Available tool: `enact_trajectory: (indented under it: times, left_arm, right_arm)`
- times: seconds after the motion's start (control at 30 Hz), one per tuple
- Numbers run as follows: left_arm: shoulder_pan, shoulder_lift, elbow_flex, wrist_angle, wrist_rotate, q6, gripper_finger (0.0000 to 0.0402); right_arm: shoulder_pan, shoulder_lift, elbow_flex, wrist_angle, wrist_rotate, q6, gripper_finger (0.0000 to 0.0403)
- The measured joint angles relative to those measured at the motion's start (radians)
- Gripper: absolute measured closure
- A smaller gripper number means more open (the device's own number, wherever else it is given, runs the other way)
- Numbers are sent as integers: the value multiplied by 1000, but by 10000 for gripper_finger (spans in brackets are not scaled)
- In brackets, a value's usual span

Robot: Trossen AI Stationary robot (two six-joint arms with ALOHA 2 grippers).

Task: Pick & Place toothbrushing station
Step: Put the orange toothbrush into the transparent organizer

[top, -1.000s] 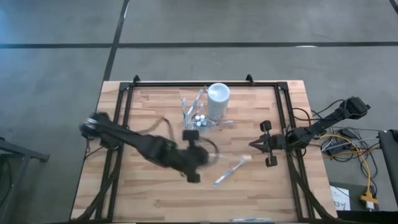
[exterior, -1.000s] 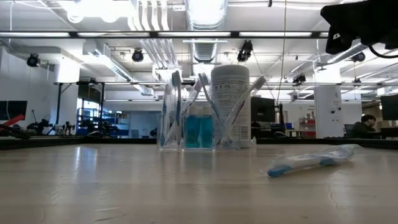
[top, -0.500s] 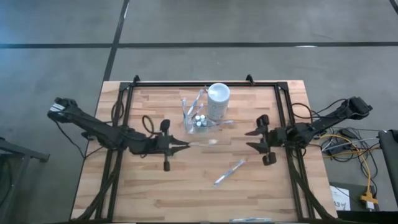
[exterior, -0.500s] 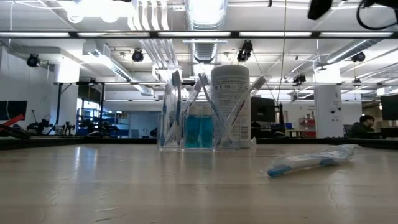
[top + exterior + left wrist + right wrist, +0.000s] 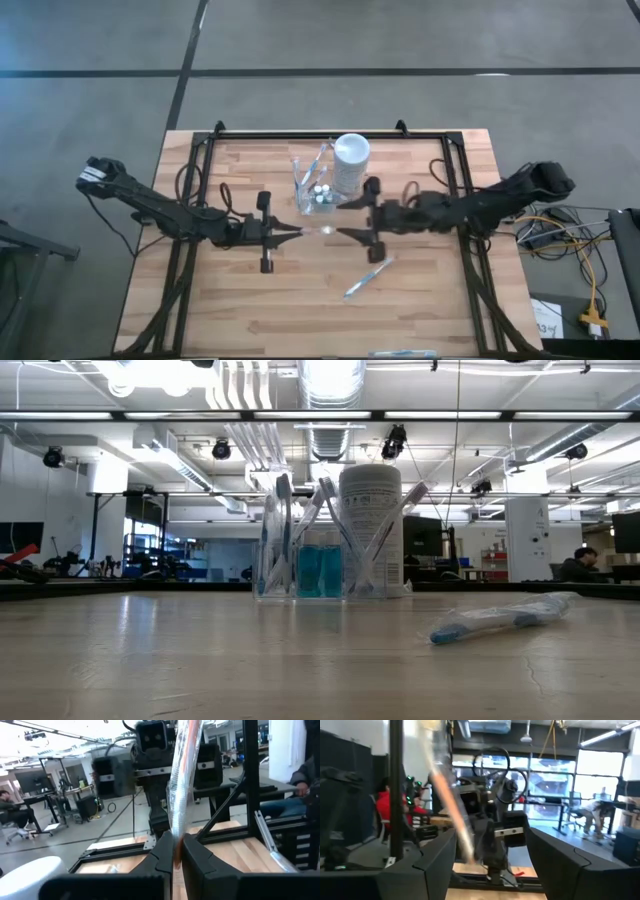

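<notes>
While both arms reach toward the middle of the wooden table [image 5: 420, 300], the left end effector [image 5: 297, 232] has its fingers pressed tight on a wrapped toothbrush [image 5: 182, 780] with an orange handle, which sticks out from between the fingertips toward the other arm. In the high view that toothbrush shows only as a faint pale sliver just past the left fingertips.

Facing it, the right end effector [image 5: 345, 233] has its fingers spread wide and grips nothing; in its wrist view the wrapped toothbrush crosses the gap between its two dark fingers [image 5: 425, 870], though whether it touches either one cannot be told.

Just behind the two end effectors, near the back rail of the table, the small clear holder [image 5: 318, 197] stands upright with toothbrushes leaning in it and at least three teal bottles [image 5: 320, 570] with white caps inside. A tall white cup [image 5: 351, 160] stands touching or just beside the holder, on the right arm's side.

Another toothbrush in clear wrapping [image 5: 368, 277] lies flat on the table nearer the front edge, well apart from the holder.

People sit in the room beyond the table.
</notes>
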Motion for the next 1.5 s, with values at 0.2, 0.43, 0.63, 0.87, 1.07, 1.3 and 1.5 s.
enact_trajectory:
  times: [0.2, 0.43, 0.63, 0.87, 1.07, 1.3, 1.5]
  left_arm:
    - [2, 0, -1, -2, -5, 35, 385]
    - [1, 0, -1, 0, -19, 90, 385]
    - [2, -15, -2, 2, -50, 93, 386]
    - [2, -46, 2, 7, -49, 91, 386]
    - [2, -37, -1, 7, -48, 87, 386]
    - [12, -21, -3, 4, -48, 85, 386]
    - [32, -21, -3, 6, -48, 76, 386]
  right_arm:
    - [-37, 130, 214, -126, -93, -6, 159]
    - [-40, 201, 403, -324, -185, 2, 179]
    - [-38, 190, 455, -418, -258, 17, 187]
    - [-39, 198, 465, -432, -237, 19, 170]
    - [-40, 205, 464, -386, -179, -8, 173]
    - [-40, 205, 464, -372, -180, -5, 195]
    - [-41, 218, 465, -376, -184, -4, 210]
